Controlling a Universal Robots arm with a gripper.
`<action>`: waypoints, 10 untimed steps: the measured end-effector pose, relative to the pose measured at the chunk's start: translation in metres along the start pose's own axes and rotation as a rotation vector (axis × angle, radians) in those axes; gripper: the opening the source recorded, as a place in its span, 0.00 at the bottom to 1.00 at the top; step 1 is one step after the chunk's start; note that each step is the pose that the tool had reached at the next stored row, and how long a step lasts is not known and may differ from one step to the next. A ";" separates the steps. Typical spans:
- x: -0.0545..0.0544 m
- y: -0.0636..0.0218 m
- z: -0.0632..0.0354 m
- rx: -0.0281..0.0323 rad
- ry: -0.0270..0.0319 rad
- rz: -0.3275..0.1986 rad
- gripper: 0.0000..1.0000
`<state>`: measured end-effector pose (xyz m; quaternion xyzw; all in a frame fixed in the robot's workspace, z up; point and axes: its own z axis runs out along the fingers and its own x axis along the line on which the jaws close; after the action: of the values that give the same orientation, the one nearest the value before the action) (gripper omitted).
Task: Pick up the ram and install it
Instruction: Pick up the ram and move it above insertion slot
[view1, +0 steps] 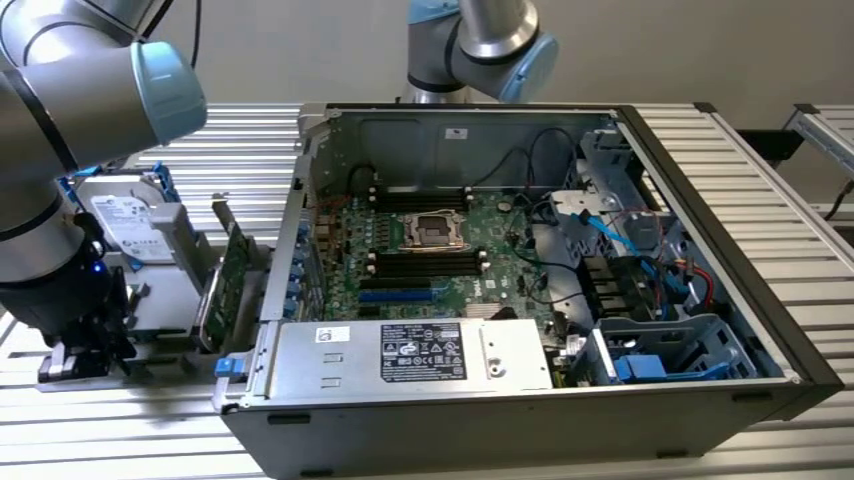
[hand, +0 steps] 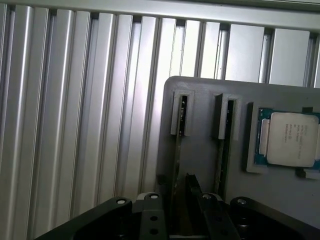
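The ram (hand: 178, 150) stands on its thin edge in a slot of the gray tray (hand: 200, 87), so the wrist view sees it as just a thin line. A second stick (hand: 221, 155) stands in the next slot, just beside it. A square chip (hand: 289, 137) lies flat in its own pocket on the same tray.

The pincer (hand: 177, 200) hangs right over the ram. Its jaws are part open, with one finger (hand: 197, 190) on each side of the thin edge. It has hold of nothing, and the ram sits in its slot.

The tray rests on the ribbed metal table (hand: 75, 110). In the exterior view the pincer (view1: 83, 355) is low at that view's left. Near it are a green card (view1: 238, 262) and a hard drive (view1: 127, 220). The open computer case (view1: 467, 112) is off to that view's right.

To do this step well, it looks best to keep the ram in the middle of the gap. The fingers should be lined up flat with its sides. A gentle, even squeeze seems wise, because the ram is thin. The far finger should also stay away from the second stick
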<state>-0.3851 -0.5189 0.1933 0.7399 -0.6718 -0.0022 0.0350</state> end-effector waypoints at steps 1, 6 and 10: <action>0.000 0.0000 0.0001 -0.0006 0.0005 0.000 0.30; 0.000 -0.0001 0.0001 -0.0006 0.0005 0.000 0.30; 0.000 -0.0001 0.0001 -0.0007 0.0005 0.000 0.21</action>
<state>-0.3851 -0.5188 0.1932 0.7399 -0.6718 -0.0023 0.0354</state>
